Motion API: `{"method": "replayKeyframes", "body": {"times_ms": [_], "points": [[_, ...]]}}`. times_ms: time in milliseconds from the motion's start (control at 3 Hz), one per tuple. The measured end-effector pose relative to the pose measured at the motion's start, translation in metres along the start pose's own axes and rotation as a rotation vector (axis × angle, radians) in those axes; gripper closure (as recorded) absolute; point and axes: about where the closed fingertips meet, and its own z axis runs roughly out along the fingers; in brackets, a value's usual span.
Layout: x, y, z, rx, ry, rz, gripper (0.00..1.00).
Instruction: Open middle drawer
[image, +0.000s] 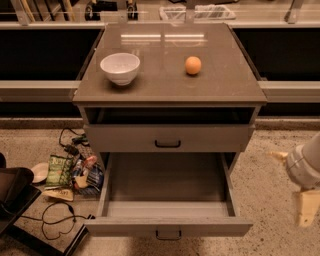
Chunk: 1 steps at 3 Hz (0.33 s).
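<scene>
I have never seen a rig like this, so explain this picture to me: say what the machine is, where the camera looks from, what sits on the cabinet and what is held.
There is one camera view, looking down at the front of a grey cabinet. The white rounded shape at the right edge is the robot's single arm. Its gripper hangs below that, to the right of the cabinet, touching none of it, with nothing seen in it. On the cabinet top sit a white bowl and an orange, well apart. The middle drawer is pulled far out and shows a plain grey inside. Snack bags and cables lie on the floor to the left.
</scene>
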Motion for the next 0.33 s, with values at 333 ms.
{"method": "replayKeyframes", "body": {"times_ms": [333], "points": [[-0.0076,-0.0012,-0.0706,0.087,0.063,-0.041,0.00]]}}
